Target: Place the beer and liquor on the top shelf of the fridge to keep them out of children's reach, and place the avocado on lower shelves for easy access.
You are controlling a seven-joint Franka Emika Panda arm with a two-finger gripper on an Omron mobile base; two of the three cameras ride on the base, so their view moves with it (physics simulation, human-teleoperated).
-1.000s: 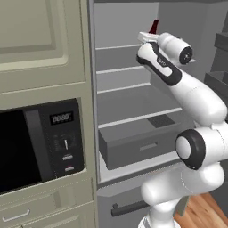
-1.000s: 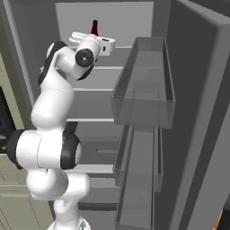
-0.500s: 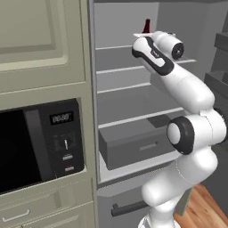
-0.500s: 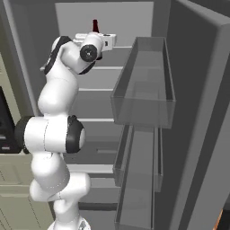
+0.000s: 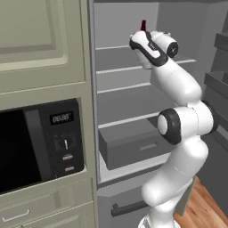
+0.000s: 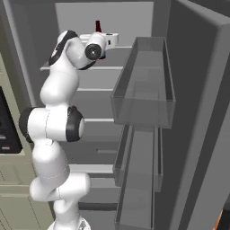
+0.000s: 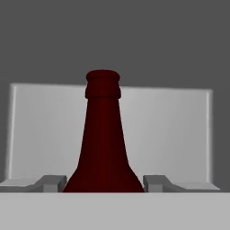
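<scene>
Bottle (image 7: 103, 143), dark red, stands upright between the two fingers of the gripper (image 7: 103, 183), which squeeze its sides, up at the top shelf (image 5: 116, 46) inside the fridge (image 5: 124, 95)

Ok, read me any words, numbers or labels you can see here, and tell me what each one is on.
Microwave display: pale digits, too blurred to read for certain.
Microwave buttons: marks too small to read.
Dark red bottle between the fingers: no label or text.
Fridge shelves and door bins: no text.
</scene>
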